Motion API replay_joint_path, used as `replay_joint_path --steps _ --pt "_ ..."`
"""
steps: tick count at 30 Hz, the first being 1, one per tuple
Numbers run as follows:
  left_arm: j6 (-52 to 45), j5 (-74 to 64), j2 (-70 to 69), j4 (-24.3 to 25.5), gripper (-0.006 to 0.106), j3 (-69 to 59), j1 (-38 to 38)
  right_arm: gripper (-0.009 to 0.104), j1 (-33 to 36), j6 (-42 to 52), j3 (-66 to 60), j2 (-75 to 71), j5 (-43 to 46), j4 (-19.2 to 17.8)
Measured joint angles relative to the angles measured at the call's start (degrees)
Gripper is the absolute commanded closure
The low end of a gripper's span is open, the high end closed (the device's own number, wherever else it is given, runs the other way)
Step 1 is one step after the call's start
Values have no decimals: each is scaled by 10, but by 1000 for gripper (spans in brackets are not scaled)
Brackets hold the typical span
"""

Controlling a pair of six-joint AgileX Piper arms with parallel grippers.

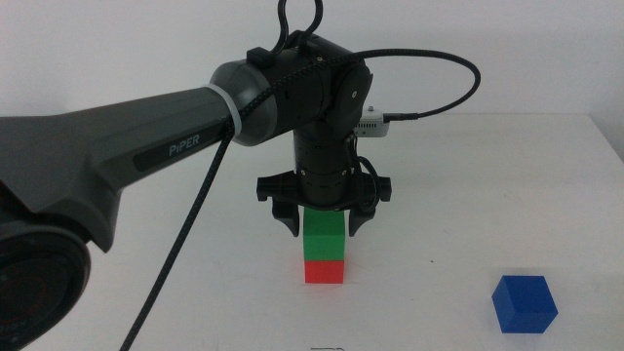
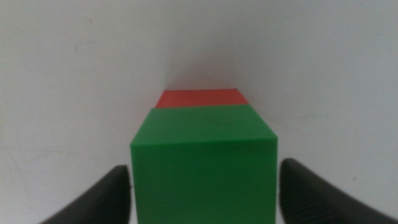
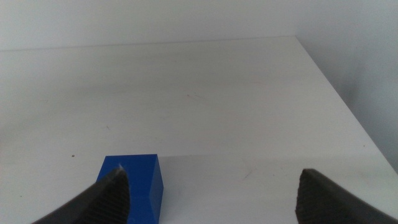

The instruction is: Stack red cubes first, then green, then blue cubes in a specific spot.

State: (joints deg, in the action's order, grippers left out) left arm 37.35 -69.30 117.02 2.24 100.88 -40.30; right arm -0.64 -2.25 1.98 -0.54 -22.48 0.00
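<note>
The green cube (image 1: pixel 325 240) sits squarely on the red cube (image 1: pixel 325 272) near the middle of the white table (image 1: pixel 468 195). My left gripper (image 1: pixel 324 226) hangs straight down over this stack, open, one jaw on each side of the green cube with a small gap. In the left wrist view the green cube (image 2: pixel 205 162) fills the space between the jaws, and the red cube (image 2: pixel 200 98) shows beyond it. The blue cube (image 1: pixel 524 302) lies alone at the front right. My right gripper (image 3: pixel 211 199) is open, with the blue cube (image 3: pixel 140 180) well away from both jaws.
The left arm's thick grey body and its black cable (image 1: pixel 195 205) cross the left half of the middle view. The table's right edge (image 3: pixel 348 106) runs well away from the blue cube's side. The right arm is out of the middle view.
</note>
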Motion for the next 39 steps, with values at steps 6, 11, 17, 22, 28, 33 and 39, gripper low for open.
replay_joint_path --steps 6,11,17,22,28,33,39 --pt "-20 0 -3 0 7 0 0 15 0 0 0 0 0 0" --pt "-69 -1 -54 0 7 0 1 15 0 0 0 0 0 0" --pt "-169 -15 -163 -2 7 0 43 15 0 0 0 0 0 0" --pt "-307 -17 -259 -8 7 -33 96 15 0 0 0 0 0 0" --pt "-454 15 -419 -122 7 -179 208 15 0 0 0 0 0 0" --pt "-587 86 -530 -268 7 -302 283 15 0 0 0 0 0 0" --pt "-660 101 -563 -365 7 -333 305 15 0 0 0 0 0 0"
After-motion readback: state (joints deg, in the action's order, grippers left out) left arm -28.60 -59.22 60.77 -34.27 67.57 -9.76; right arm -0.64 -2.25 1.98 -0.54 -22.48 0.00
